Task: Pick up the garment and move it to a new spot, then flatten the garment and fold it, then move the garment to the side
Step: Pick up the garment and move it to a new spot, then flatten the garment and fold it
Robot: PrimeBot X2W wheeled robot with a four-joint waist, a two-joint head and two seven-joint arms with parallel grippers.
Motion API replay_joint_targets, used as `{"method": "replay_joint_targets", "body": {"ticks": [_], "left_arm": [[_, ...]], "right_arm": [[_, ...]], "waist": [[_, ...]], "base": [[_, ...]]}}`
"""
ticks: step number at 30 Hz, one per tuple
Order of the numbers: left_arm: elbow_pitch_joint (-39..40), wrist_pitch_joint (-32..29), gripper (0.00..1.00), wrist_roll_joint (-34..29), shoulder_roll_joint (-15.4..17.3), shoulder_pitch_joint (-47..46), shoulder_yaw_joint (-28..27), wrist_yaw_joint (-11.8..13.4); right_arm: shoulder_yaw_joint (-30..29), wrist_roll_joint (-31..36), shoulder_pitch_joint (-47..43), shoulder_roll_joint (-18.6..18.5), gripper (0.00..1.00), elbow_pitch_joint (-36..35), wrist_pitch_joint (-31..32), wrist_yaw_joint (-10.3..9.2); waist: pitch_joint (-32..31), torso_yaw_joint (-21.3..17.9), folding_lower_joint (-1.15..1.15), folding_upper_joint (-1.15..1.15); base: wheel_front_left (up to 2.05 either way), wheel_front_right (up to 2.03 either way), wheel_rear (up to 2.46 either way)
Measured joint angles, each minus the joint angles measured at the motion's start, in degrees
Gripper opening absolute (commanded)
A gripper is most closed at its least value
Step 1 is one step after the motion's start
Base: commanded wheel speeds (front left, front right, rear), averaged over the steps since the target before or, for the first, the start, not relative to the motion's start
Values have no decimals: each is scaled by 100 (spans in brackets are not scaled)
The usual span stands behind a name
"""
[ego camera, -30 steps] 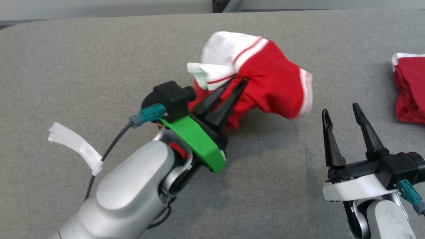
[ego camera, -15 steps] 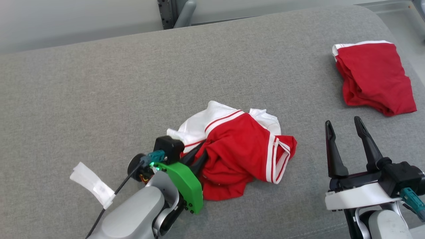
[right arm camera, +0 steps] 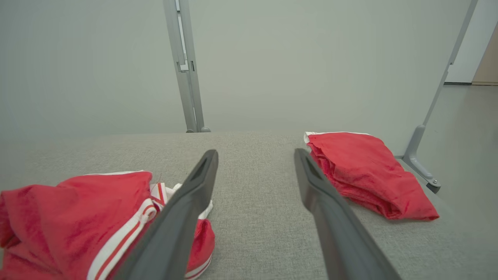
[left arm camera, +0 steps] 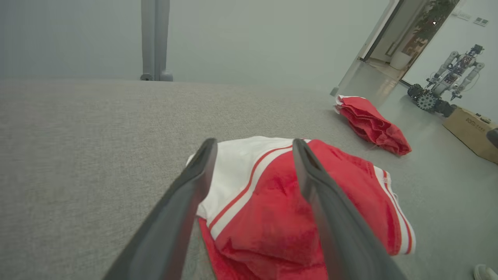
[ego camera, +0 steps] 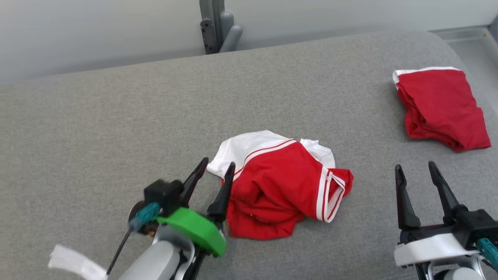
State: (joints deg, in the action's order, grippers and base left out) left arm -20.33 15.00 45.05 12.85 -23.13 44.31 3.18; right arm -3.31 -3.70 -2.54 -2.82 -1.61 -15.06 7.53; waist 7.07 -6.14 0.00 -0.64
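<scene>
The garment [ego camera: 280,182] is a crumpled red and white piece with striped trim, lying in a heap on the grey padded table [ego camera: 116,116]. It also appears in the left wrist view as the garment [left arm camera: 280,202] and at the lower left of the right wrist view as the garment [right arm camera: 78,217]. My left gripper [ego camera: 218,165] stands open at the heap's left edge, fingers apart with nothing between them. Well to the right of the heap, my right gripper [ego camera: 415,168] is open and holds nothing.
A second red garment [ego camera: 439,107], loosely folded, lies at the table's far right near the edge. A grey metal post [ego camera: 218,25] rises behind the table. Beyond the right edge, the left wrist view shows floor, a cardboard box [left arm camera: 472,134] and another robot [left arm camera: 447,83].
My left gripper carried the garment down onto the table, opened and drew back to its left. The head camera has shifted. The right gripper stayed open.
</scene>
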Motion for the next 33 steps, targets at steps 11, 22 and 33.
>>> {"method": "replay_joint_targets", "body": {"ticks": [11, 22, 33], "left_arm": [[1666, 4, 100, -1559, 445, 2694, -1894, 784], [1491, 4, 100, -2512, -398, 3447, -3534, -129], [1403, 4, 100, -3103, -855, 3409, -4196, -791]], "right_arm": [[-335, 131, -666, 0, 100, 22, 0, 0], [-364, 126, -805, 0, 100, 477, 0, 0], [-220, 104, -753, 0, 100, 478, 0, 0]], "waist": [[-615, 590, 0, 0], [-869, 1075, 0, 0], [-825, 958, 0, 0]], "base": [[0, 0, 0], [0, 0, 0], [0, 0, 0]]}}
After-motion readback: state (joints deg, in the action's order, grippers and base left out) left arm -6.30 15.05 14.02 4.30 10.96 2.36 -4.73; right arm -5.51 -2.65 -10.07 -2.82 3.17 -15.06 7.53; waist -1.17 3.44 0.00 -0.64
